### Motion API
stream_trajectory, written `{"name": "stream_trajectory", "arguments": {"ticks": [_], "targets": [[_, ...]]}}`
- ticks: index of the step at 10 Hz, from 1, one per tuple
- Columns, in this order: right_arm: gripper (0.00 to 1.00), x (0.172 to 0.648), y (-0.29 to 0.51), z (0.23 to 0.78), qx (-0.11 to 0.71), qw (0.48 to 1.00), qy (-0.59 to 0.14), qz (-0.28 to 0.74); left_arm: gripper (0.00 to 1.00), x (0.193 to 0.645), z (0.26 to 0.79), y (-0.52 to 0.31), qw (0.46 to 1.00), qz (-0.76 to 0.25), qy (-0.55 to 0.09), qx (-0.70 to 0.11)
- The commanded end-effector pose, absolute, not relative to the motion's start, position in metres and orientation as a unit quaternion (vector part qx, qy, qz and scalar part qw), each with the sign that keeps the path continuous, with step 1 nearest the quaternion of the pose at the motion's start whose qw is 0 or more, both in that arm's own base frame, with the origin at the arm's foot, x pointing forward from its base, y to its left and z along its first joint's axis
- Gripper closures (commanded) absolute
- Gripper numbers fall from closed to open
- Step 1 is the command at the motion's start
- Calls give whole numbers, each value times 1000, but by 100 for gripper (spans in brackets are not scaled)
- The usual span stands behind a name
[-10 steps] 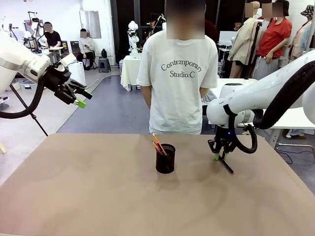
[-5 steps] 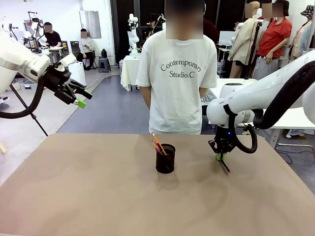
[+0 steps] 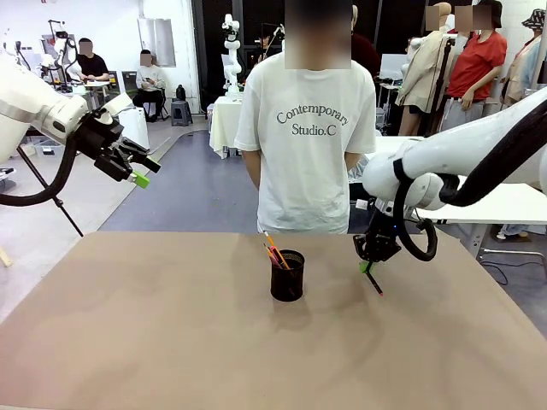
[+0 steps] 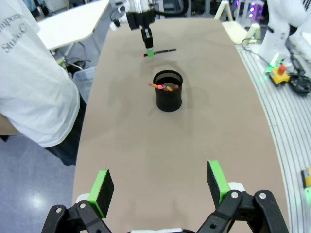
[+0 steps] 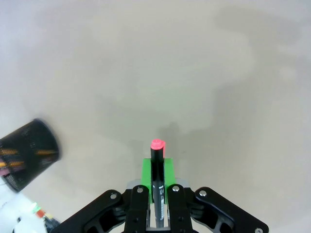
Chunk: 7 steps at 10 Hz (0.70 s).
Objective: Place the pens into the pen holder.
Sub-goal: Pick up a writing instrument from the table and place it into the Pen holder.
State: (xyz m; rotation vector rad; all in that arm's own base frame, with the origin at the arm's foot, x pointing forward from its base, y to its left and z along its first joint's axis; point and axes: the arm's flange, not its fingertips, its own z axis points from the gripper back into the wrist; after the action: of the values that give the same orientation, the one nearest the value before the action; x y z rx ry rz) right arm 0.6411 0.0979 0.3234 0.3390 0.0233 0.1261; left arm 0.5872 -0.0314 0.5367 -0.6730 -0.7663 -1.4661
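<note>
The left end effector (image 3: 141, 171) hangs high over the left edge of the worktop (image 3: 154, 333), well clear of everything. Its green pads (image 4: 103, 187) stand wide apart with nothing between them, as the left wrist view looking down the length of the worktop shows.

At the middle stands the pen holder (image 3: 287, 275), a black mesh cup. The yellow-orange pencil (image 3: 274, 248) and the pinkish-brown pen (image 3: 272, 255) are in it, leaning out over its left rim toward the person in the white shirt (image 3: 306, 128) at the far side.

To its right, the right end effector (image 3: 367, 267) is closed on the black pen (image 3: 373, 281), which hangs slanting below it, off the worktop. In the right wrist view the pen (image 5: 156, 167) is pinched near its pink-capped end, its barrel running back between the fingers.

The likely trouble lies in the slant. The pen is held near one end and far from upright, so its low tip may strike the cup's rim or wall instead of entering the mouth, and a push there could tip the light cup. The two pens leaning inside also narrow the opening. A thin smooth barrel in a two-pad pinch may swivel or slip as the arm swings.

Compared with a second ago, the right arm has lifted the black pen clear of the worktop and carried it left, nearer the cup. The left arm, cup and two pens are unchanged.
</note>
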Motion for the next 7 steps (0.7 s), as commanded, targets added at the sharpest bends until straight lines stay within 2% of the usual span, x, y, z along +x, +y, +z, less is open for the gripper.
{"name": "stream_trajectory", "arguments": {"ticks": [1, 3, 4, 5, 7], "targets": [[100, 638, 85, 342, 245, 967, 0, 74, 0, 586, 537, -31, 628, -638, -336, -293], [100, 634, 82, 358, 348, 930, -49, 113, 0, 586, 537, -31, 628, -638, -336, -293], [100, 624, 81, 365, 384, 902, -69, 182, 0, 586, 537, -31, 628, -638, -336, -293], [100, 620, 83, 370, 419, 881, -140, 169, 0, 586, 537, -31, 628, -638, -336, -293], [100, 610, 82, 381, 460, 841, -210, 194, 0, 586, 537, -31, 628, -638, -336, -293]]}}
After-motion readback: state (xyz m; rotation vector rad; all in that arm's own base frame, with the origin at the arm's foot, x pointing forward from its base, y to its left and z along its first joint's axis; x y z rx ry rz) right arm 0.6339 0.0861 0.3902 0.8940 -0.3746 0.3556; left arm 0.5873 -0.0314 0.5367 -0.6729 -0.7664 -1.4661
